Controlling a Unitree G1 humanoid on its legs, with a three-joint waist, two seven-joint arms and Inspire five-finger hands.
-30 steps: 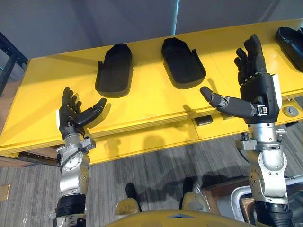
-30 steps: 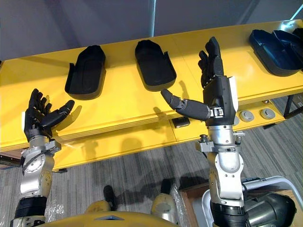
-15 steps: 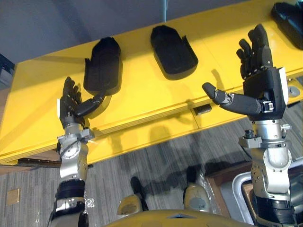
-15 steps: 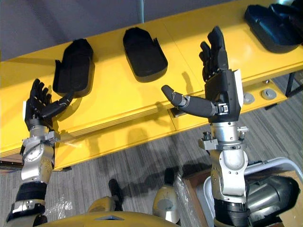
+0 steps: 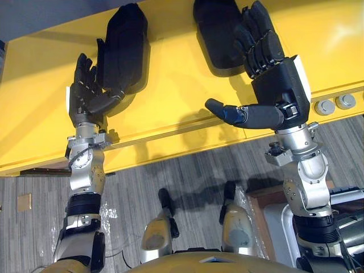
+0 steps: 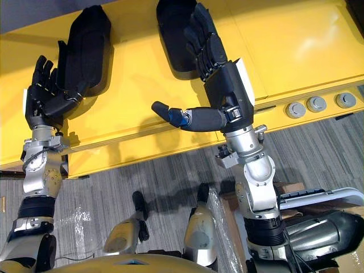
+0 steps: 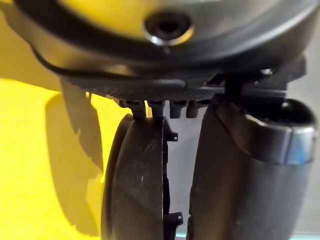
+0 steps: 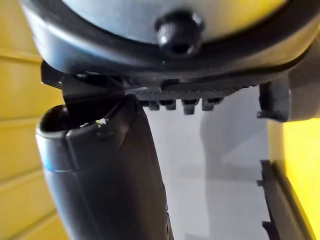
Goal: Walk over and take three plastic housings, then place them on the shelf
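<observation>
- Two housings, black and shallow, lie flat on the yellow bench (image 5: 170, 85), apart from each other: the left housing (image 5: 128, 45) and the right housing (image 5: 213, 31). Neither is held.
- Left robot hand (image 5: 85, 99): spread wide, fingers straight, thumb angled toward the near end of the left housing. The left wrist view puts the housing's side wall just beside the thumb. Contact cannot be told.
- Right robot hand (image 5: 278, 79): also wide, fingers straight above the right rim of the right housing. The thumb sticks out sideways over the bench front, well apart from the housing. Contact cannot be told.
- Risk one: a hand closes before a wall sits between fingers and thumb. It would likely grip nothing, or the fingertips would shove the housing away across the smooth bench.
- Risk two: straight fingers bear down on one rim. The shell looks light and may tip or pivot.
- Risk three: a pinch lands on one thin wall, far from the middle. The housing may swing or slip when lifted and drop to the bench or the floor (image 5: 187, 168).
- Risk four: both hands act at once. An error on one side may go unnoticed.
- Risk five: the task wants three housings and there are two hands. A third calls for stacking or a second trip, and a stack would sit loose.
</observation>
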